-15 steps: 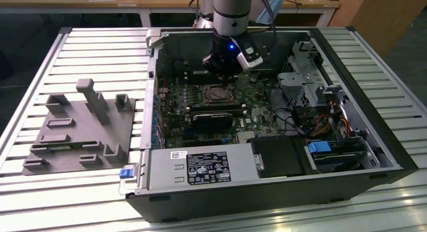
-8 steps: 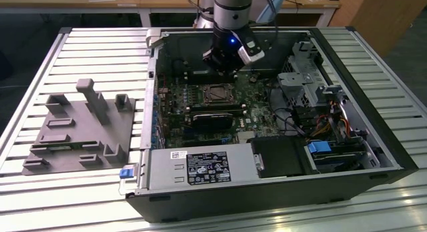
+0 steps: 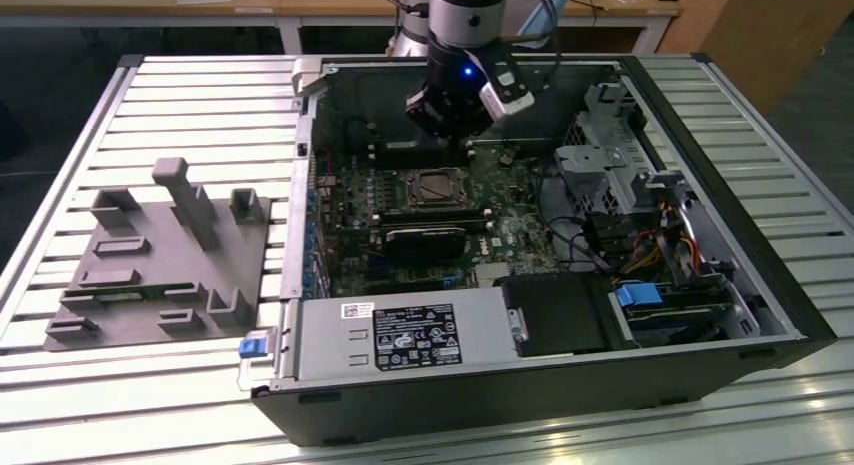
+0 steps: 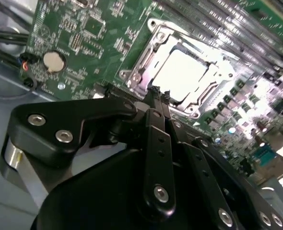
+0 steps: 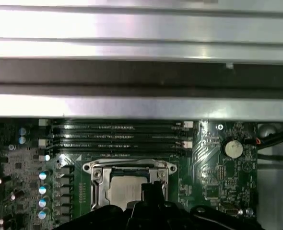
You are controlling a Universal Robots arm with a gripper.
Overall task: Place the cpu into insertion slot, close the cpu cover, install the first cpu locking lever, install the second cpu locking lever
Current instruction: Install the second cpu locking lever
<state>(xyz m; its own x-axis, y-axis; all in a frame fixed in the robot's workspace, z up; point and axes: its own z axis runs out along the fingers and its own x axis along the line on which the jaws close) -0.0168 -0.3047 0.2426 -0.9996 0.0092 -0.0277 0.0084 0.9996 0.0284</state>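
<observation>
labels on power supply (image 3: 400, 335), print unreadable

Black pincer (image 4: 153, 96) linkages (silver screws).

**Three cameras, one motherboard**

Exterior view: set high and well back, looking down at an angle over the slatted table (image 3: 174, 95) and into the open computer case (image 3: 534, 405), arm (image 3: 467, 25) entering from the far side.

First wrist view: mounted on the arm, facing almost straight down onto the motherboard (image 5: 218, 167), close, with the case wall (image 5: 141, 43) across the far part.

Second wrist view: also arm-mounted, closer still and tilted, peering past black gripper (image 4: 156, 96) linkage (jaws meeting near the socket).

Shared by all three: the cpu cover (image 3: 437, 188) (image 4: 146, 62) (image 5: 97, 179) and surrounding board; coin battery (image 4: 53, 61) (image 5: 233, 148) common to both wrist views.
</observation>
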